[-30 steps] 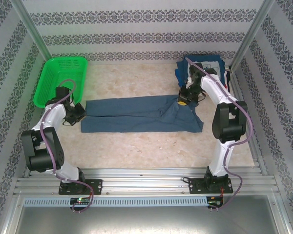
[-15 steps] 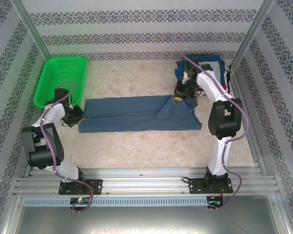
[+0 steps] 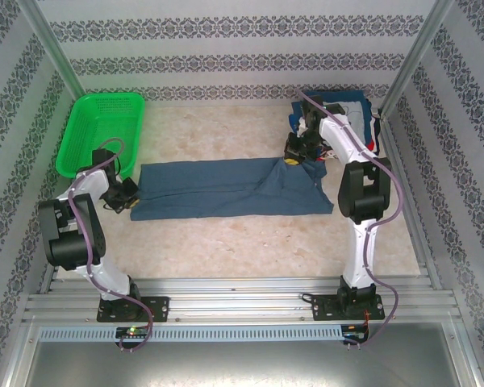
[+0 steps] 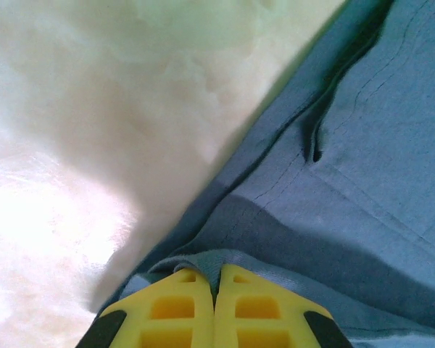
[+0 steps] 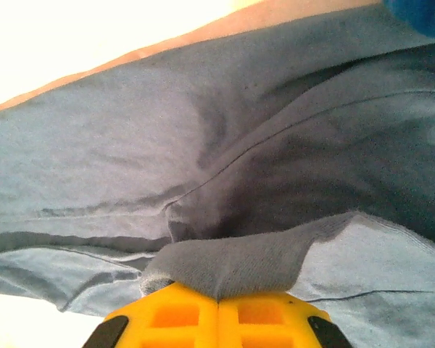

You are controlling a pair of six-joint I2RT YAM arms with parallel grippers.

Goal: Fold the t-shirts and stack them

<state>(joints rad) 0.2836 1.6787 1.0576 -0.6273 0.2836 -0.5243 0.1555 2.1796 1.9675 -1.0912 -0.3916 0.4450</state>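
Supporting surface: table (image 3: 226, 242), pale marbled top, seen from the top camera.
Main garment: slate-blue t-shirt (image 3: 226, 189), lying flat across the middle of the table and running from 9 o'clock to 3 o'clock; creased and bunched toward its 2 o'clock corner.
Container: green basket (image 3: 74, 137), at 10 o'clock on the table, well apart from the shirt's near edge.
Other garments: navy t-shirts (image 3: 355, 103), heaped at 1 o'clock against the far right corner, with red and white bits showing at the pile's right side.
Left arm: left gripper (image 3: 127, 199), at the shirt's 8 o'clock corner; in the left wrist view the yellow fingers (image 4: 174, 304) are pressed together with the hem pinched at their tips.
Right arm: right gripper (image 3: 295, 158), at the shirt's 2 o'clock corner, just beside the navy heap; in the right wrist view the fingers (image 5: 177, 315) are closed on a raised fold of the blue cloth.
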